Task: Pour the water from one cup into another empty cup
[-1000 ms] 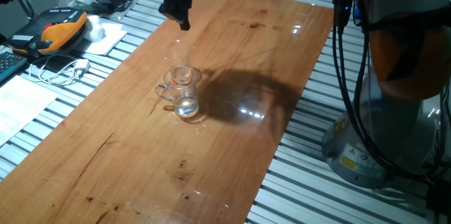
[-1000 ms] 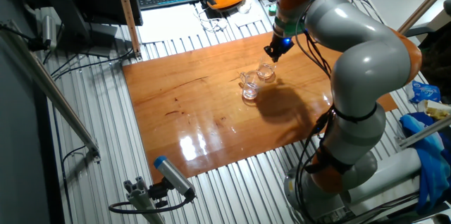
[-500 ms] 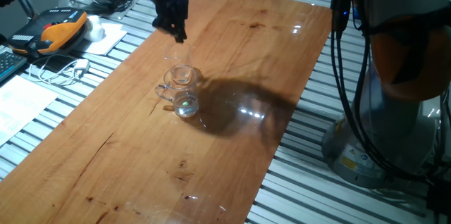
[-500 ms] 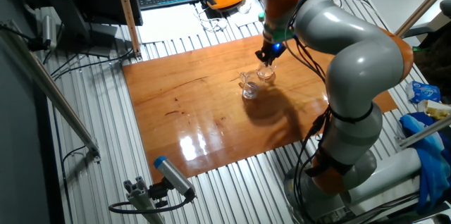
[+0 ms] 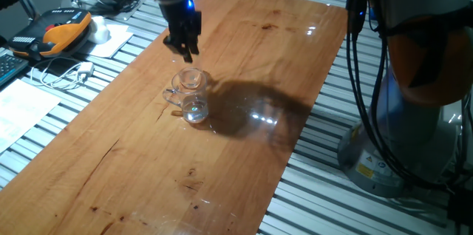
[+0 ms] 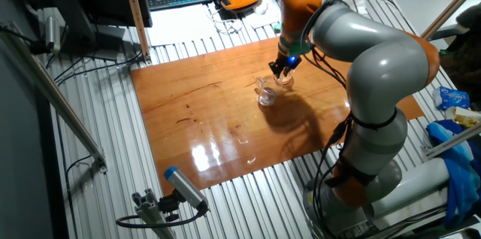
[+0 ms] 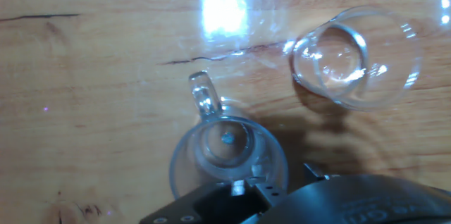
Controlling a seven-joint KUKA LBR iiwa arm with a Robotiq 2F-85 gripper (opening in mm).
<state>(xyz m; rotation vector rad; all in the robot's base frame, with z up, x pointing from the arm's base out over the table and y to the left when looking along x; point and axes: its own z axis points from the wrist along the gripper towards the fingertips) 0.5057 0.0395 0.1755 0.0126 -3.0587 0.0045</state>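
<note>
So the gripper hangs just above the handled glass mug, mid-frame on the wooden table; its fingers are partly apart. Hand view shows the small tumbler upper right, upright, near the mug.

Glass mug stands upright on the wooden tabletop, with the small tumbler just beside it and apart. The gripper hangs above them.

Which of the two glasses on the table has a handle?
The glass mug, the lower one in the hand view: a loop handle juts from its side. The small tumbler has none.
</note>
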